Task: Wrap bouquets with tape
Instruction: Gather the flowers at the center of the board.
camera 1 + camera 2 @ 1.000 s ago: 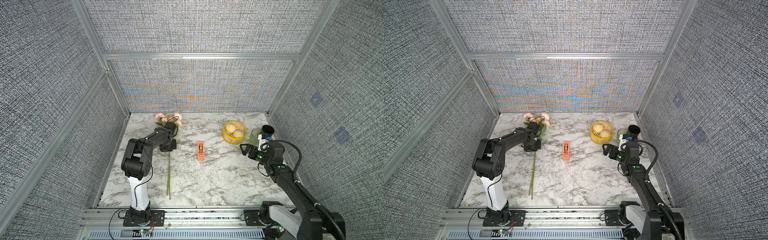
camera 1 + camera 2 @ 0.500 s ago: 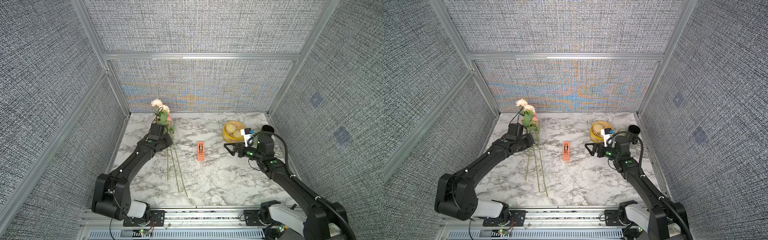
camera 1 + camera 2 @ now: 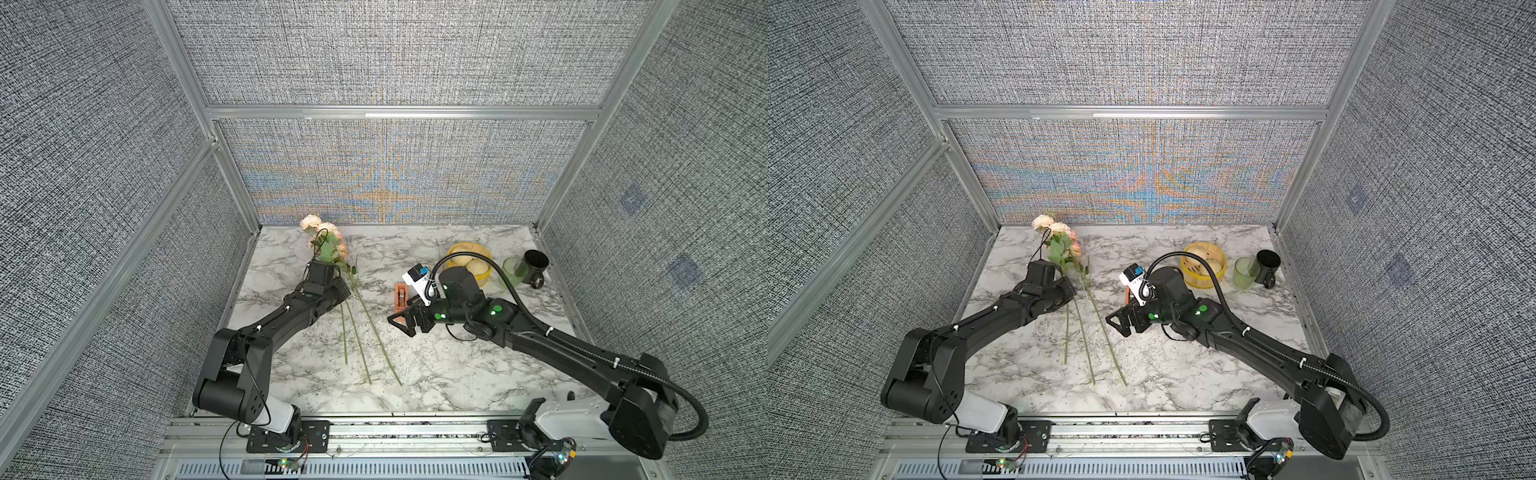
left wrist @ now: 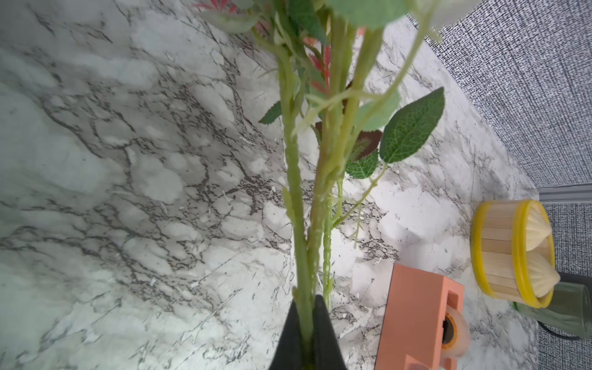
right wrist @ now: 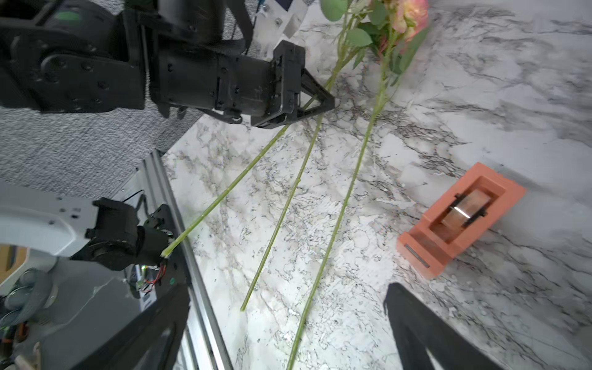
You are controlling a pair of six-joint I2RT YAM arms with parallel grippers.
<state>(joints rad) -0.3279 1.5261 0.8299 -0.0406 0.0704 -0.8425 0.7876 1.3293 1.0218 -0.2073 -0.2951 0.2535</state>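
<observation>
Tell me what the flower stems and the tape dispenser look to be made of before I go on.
The stems look like moulded plastic: matte pale green, with regular nubs and a waxy, even surface, so probably artificial. The dispenser seems to be rigid plastic: matte salmon-orange, with flat faces and crisp, even edges.

- The bouquets (image 3: 1064, 253) are gripped at the stems by the closed left gripper (image 3: 1072, 291), with the blooms lifted near the back wall.
- Three stems are seen fanned out below that gripper, over the marble table (image 3: 1183, 374).
- The right gripper (image 3: 1119, 322) is held with its jaws spread, near the stems.
- The tape (image 3: 1126, 296) is seen beside the right gripper.
- A yellow basket (image 3: 1204, 245), a green glass (image 3: 1244, 274) and a black mug (image 3: 1268, 261) are set at the back right.
</observation>
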